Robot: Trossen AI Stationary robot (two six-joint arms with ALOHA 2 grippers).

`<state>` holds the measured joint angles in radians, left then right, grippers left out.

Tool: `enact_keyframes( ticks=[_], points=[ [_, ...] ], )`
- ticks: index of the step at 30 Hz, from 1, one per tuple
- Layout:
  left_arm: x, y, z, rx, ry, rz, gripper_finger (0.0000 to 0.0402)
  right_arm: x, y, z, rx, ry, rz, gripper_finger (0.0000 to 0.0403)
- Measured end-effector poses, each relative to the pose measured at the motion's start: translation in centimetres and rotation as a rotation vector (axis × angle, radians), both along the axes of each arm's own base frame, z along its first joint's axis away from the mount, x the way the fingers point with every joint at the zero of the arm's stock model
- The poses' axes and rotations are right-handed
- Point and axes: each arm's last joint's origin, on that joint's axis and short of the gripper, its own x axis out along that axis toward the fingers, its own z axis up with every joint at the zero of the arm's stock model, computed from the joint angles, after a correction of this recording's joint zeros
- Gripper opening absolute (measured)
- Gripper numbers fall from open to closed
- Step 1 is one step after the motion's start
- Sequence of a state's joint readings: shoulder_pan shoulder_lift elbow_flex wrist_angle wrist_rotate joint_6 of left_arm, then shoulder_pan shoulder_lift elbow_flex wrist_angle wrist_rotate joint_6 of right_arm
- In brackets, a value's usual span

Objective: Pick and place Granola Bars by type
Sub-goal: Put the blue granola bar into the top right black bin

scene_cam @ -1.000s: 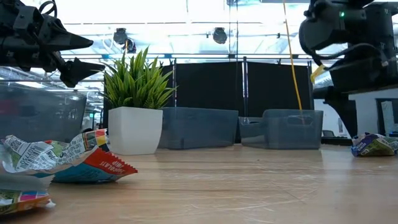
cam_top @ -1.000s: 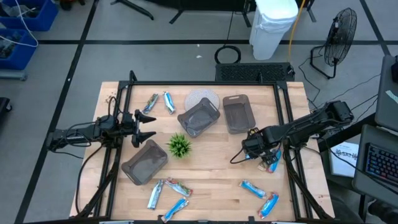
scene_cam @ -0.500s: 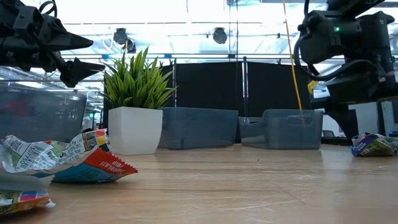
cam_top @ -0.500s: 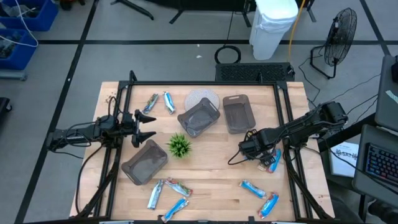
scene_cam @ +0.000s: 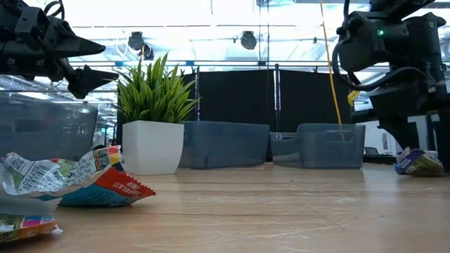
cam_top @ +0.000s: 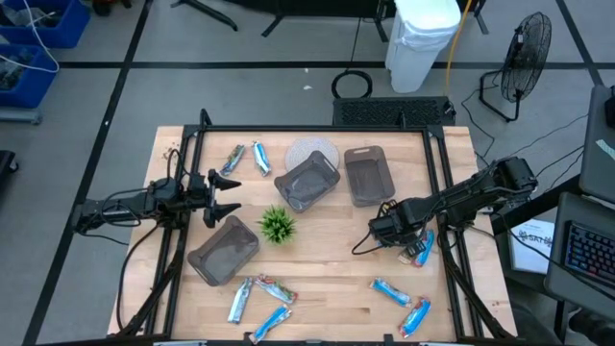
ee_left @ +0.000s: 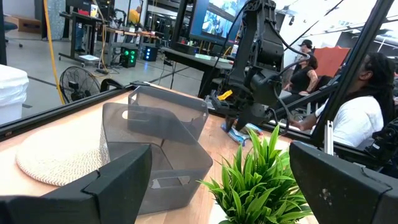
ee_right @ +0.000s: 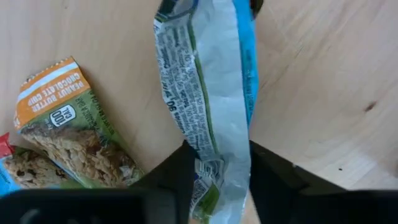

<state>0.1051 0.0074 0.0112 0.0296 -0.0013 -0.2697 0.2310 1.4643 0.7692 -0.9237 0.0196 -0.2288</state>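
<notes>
Pinching crinkly foil granola bar (ee_right: 211,112), seemingly.

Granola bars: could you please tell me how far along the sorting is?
Nothing looks sorted: the three grey trays appear empty. The right gripper is shut on one bar at the table's right edge; the left gripper waits open. Bars at the far-left, front-left and front-right remain.

Right tool (ee_right: 217,180) fingertips visible on both sides of the bar's wrapper (ee_right: 205,93)

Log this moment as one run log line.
right tool | shut on granola bar | above table right side || left tool | open, waiting by left edge
</notes>
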Motion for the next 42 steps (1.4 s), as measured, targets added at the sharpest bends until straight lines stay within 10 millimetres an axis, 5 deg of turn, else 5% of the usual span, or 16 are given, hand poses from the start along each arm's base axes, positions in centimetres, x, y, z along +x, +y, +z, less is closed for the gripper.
enact_keyframes(
  ticks=[7, 23, 32, 42],
  points=[
    [0.0, 0.0, 0.0, 0.0, 0.0, 0.0, 0.0379, 0.0, 0.2, 0.4, 0.079, 0.003, 0.012, 0.0011],
    [0.0, 0.0, 0.0, 0.0, 0.0, 0.0, 0.0379, 5.1, 1.8, 6.0, 0.255, -0.666, -0.456, 0.0001],
    [0.0, 0.0, 0.0, 0.0, 0.0, 0.0, 0.0379, 7.0, 2.0, 9.5, 0.368, -1.067, -0.49, 0.0],
    [0.0, 0.0, 0.0, 0.0, 0.0, 0.0, 0.0379, 4.9, -0.9, 11.5, 0.383, -1.3, -0.535, 0.0]
  ],
)
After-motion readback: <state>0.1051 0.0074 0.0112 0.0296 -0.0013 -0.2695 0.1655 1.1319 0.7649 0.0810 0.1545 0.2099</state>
